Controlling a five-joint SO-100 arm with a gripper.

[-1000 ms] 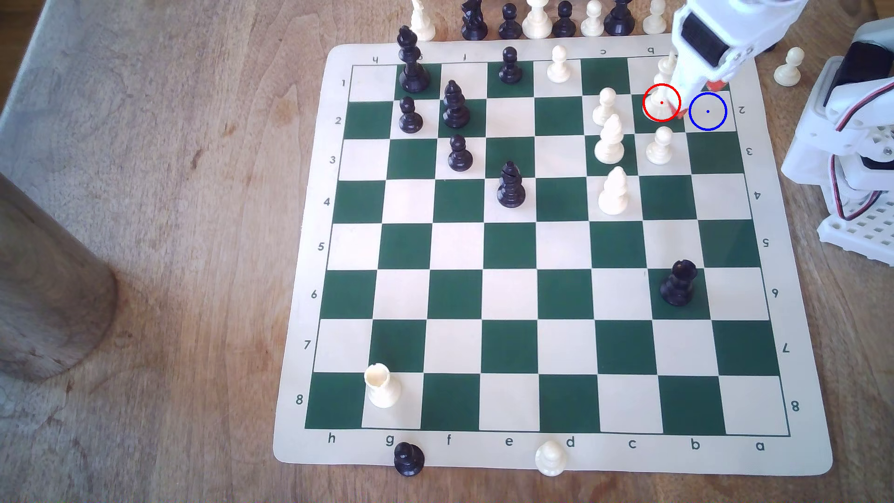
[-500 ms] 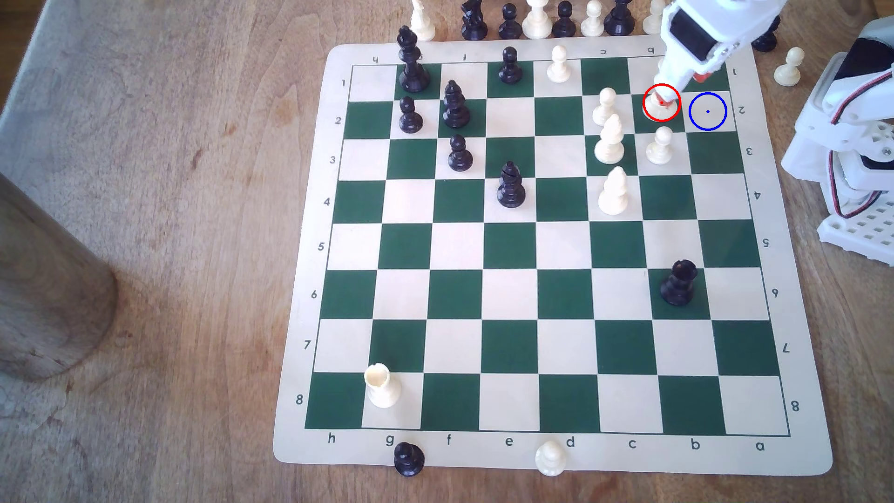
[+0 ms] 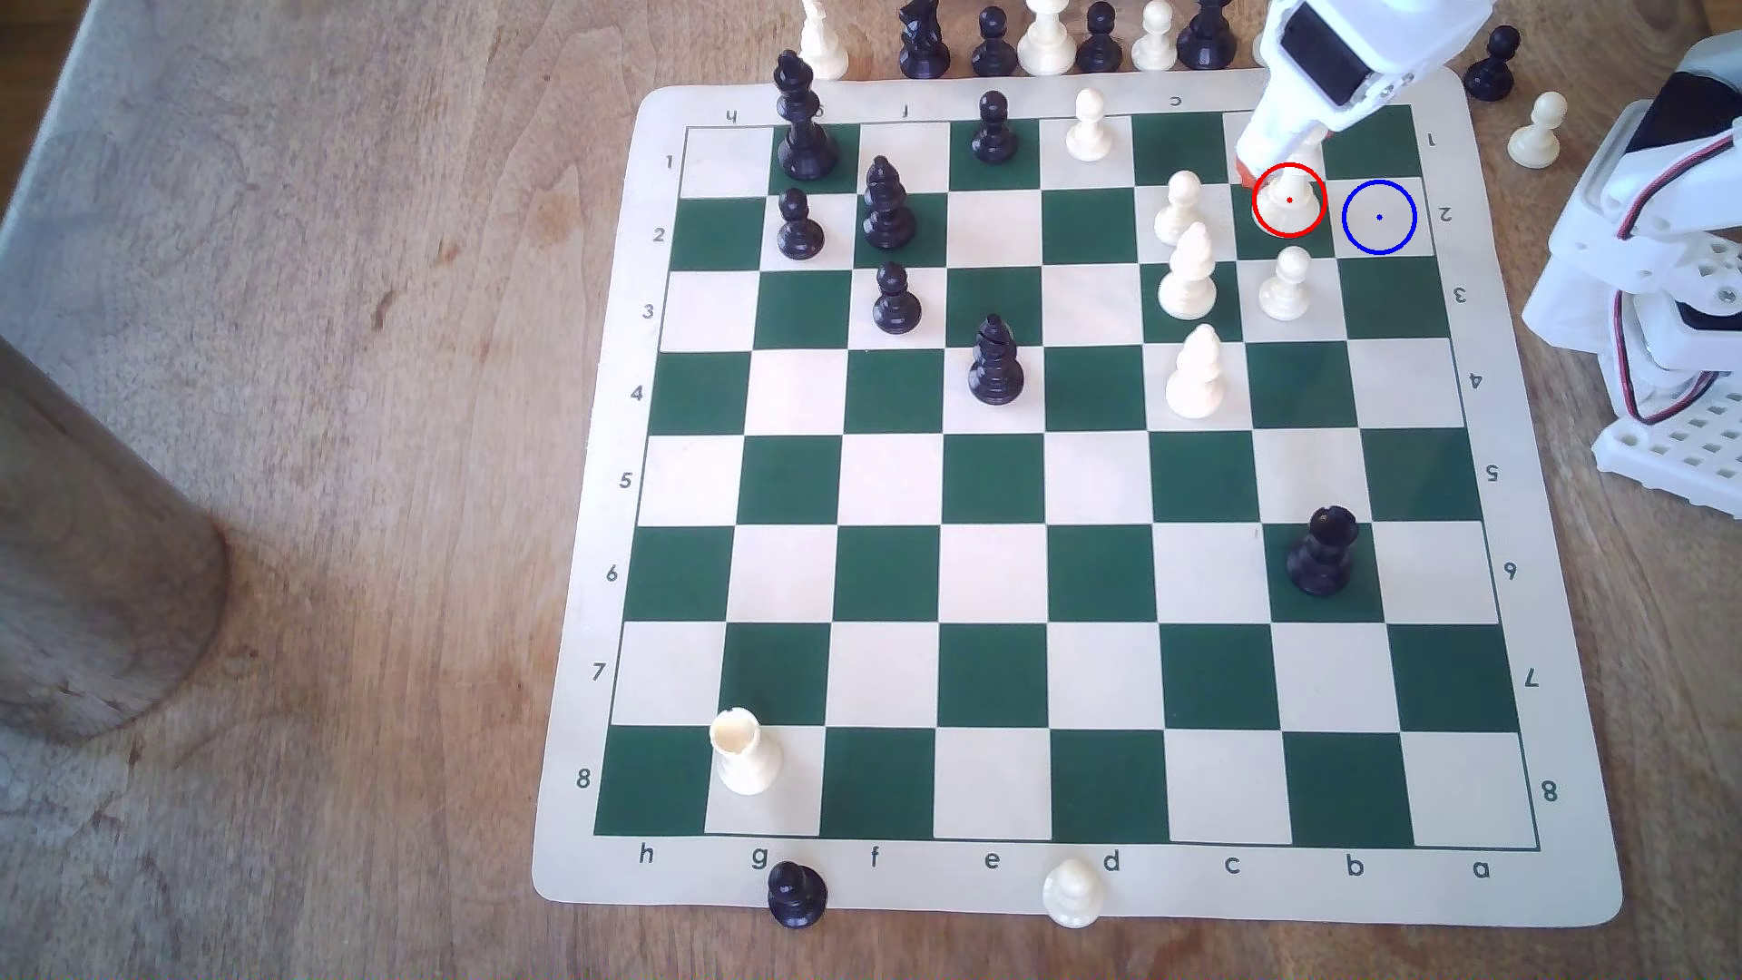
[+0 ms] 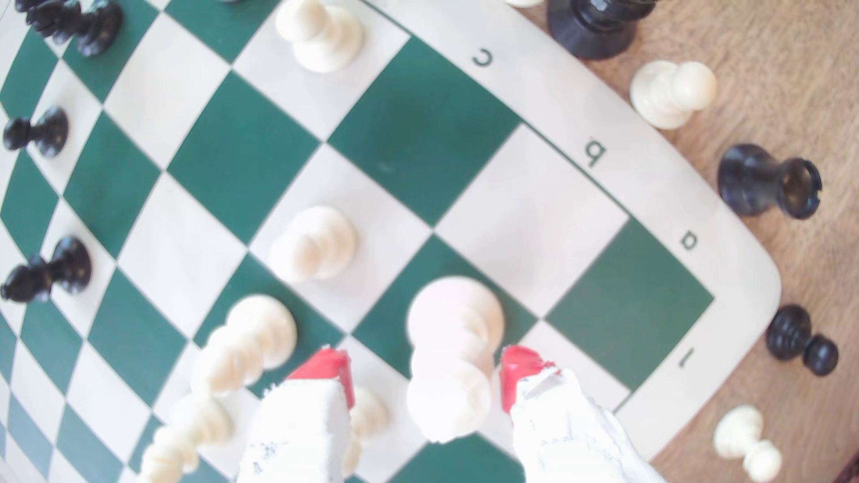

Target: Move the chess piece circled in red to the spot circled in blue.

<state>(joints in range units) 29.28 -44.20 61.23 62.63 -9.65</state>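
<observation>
The chess piece circled in red, a cream king (image 3: 1290, 200), stands on a dark green square near the mat's far right corner in the exterior view. My gripper (image 3: 1273, 179) hangs over it from behind, hiding its top. In the wrist view the king (image 4: 453, 353) rises between my two red-tipped fingers (image 4: 325, 367). It sits close to one finger, with a clear gap to the other. The gripper (image 4: 420, 371) is open. The spot circled in blue (image 3: 1379, 217) is the bare cream square just to the exterior view's right of the king.
A cream pawn (image 3: 1285, 283) stands one square nearer than the king, another cream pawn (image 3: 1178, 205) one square to its left, and two cream bishops (image 3: 1188, 271) just in front of that one. Captured pieces (image 3: 1046, 42) line the mat's far edge. The arm's base (image 3: 1659, 311) stands right of the mat.
My gripper has swung toward the exterior view's left, from above the corner squares near the blue circle to over the king. The king has not moved.
</observation>
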